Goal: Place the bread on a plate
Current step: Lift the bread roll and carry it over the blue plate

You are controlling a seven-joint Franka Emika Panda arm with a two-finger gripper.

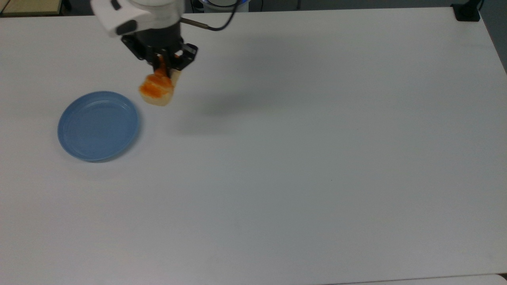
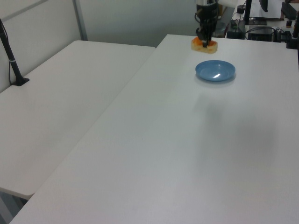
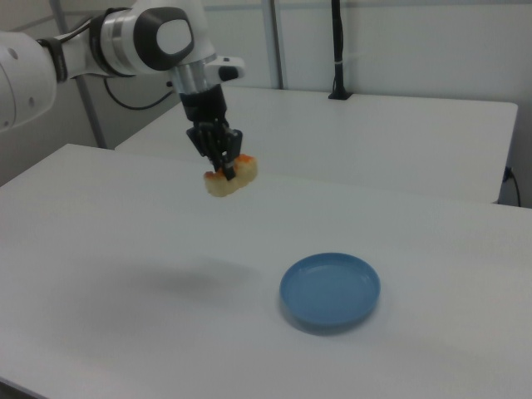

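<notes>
In the top view, the black two-finger pincer is clamped on the small cream toy bread with its glossy orange-brown top, held above the plain white surface just beside the round light-blue plastic plate. In the left view, a second white table adjoins the surface. In the right view, the bread hangs clear of the surface, with the plate lower toward the right view's right.

The gripper grips the bread above the white table. The empty plate lies just to the top view's lower left.
</notes>
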